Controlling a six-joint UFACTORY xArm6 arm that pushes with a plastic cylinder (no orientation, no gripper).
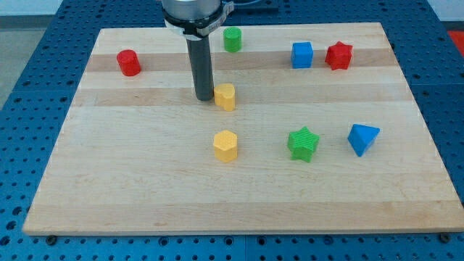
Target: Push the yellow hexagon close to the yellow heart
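Yellow hexagon (225,146) lies nearest, nothing between it and the yellow heart (225,96) (my tip (204,98) touches that; no hand).

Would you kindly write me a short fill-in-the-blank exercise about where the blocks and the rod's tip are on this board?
1. My tip is just to the view's ___ of the upper yellow block.
2. The blue cube sits beside the ___ star.
3. The red cylinder lies nearest the view's top-___ corner.

Missing words: left; red; left
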